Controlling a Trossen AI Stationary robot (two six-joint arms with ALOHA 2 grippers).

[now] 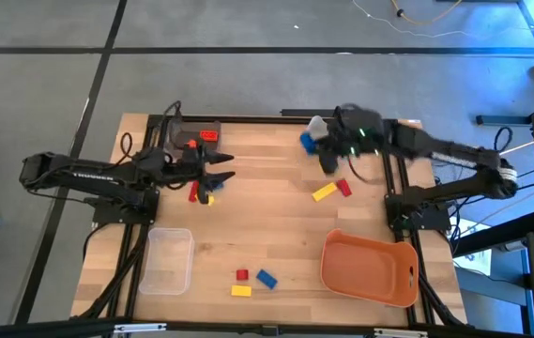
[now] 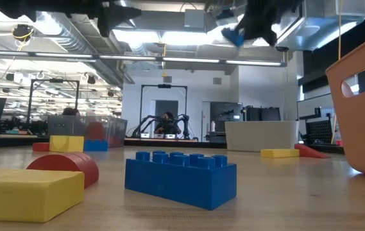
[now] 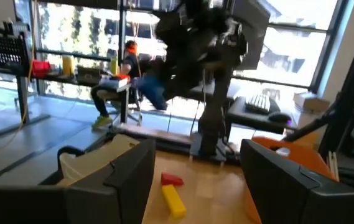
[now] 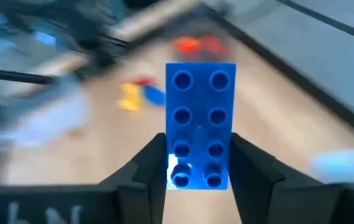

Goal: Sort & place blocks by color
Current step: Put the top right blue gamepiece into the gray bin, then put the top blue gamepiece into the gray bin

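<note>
A: The right gripper (image 4: 198, 177) is clamped on one end of a blue brick (image 4: 200, 118), aloft at the table's far side.

B: It looks light, rigid, slick; flat sides grip best; the left gripper (image 1: 221, 169) hangs apart.

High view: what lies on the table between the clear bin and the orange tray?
In the high view, three blocks lie between the clear bin and the orange tray: a red block, a blue block and a yellow block, clustered together on otherwise bare wood.
</note>
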